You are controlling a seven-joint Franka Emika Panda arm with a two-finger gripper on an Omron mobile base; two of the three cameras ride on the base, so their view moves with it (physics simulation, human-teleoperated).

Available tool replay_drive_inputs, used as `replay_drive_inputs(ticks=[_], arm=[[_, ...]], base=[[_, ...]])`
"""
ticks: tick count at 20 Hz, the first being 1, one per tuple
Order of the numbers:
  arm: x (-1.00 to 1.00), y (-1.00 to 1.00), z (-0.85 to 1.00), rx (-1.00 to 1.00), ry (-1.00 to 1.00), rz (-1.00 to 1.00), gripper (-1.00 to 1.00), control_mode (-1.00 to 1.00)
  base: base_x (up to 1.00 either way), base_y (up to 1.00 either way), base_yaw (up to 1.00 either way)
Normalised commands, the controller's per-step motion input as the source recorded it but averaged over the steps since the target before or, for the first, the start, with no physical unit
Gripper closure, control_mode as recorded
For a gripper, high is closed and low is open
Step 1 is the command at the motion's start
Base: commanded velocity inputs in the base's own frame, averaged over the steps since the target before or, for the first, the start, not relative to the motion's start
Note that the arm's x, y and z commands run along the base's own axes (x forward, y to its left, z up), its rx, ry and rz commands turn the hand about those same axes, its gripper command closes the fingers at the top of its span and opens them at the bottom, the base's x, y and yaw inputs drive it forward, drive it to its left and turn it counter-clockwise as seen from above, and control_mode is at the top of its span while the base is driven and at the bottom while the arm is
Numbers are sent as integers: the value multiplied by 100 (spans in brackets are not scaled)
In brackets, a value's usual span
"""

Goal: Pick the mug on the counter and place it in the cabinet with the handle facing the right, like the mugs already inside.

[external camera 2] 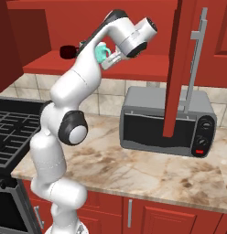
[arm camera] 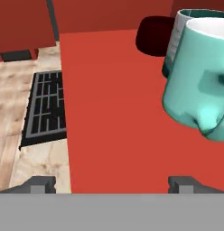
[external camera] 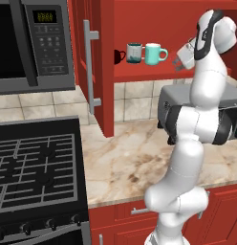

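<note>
The gripper [external camera: 180, 63] hangs with its jaws spread wide and nothing between them, just right of the mug [external camera: 154, 53] at the height of the red shelf [external camera: 154, 72]; in the hand view its two fingertips [arm camera: 41, 184] stand far apart low in the picture, with bare shelf between them. The mint-teal mug stands upright on that shelf inside the cabinet [external camera: 99, 19], and its handle [external camera: 164, 53] points right, toward the gripper. Just left of it, close enough to look touching, is the white mug with dark teal body [external camera: 134, 52], and further left the small black mug [external camera: 119, 56] (the three make a row well back from the shelf's front edge). Open shelf runs right of the teal mug, where the gripper hovers. The cabinet door [external camera: 94, 67] stands swung out on the left with its long grey bar [external camera: 88, 64]. Below, the counter [external camera: 125, 158] lies bare in front, with a toaster oven [external camera 2: 168, 122] at its back and the stove top [external camera: 34, 167] beside it.
</note>
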Motion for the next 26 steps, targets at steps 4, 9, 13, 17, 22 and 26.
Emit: replay_drive_inputs(ticks=[4, 9, 13, 17, 22, 26], arm=[[-61, 41, -51, -5, -6, 0, -100, -100], [-79, 43, -40, -3, -9, 0, -100, -100], [-90, 37, -22, -1, -12, 0, -100, -100], [-98, 31, -19, 0, -13, 0, -100, -100], [-95, 22, -21, 0, -12, 0, -100, -100], [-75, 8, -16, 0, -7, 0, -100, -100]], base=[[0, 0, 0], [0, 0, 0], [0, 0, 0], [0, 0, 0], [0, 0, 0], [0, 0, 0]])
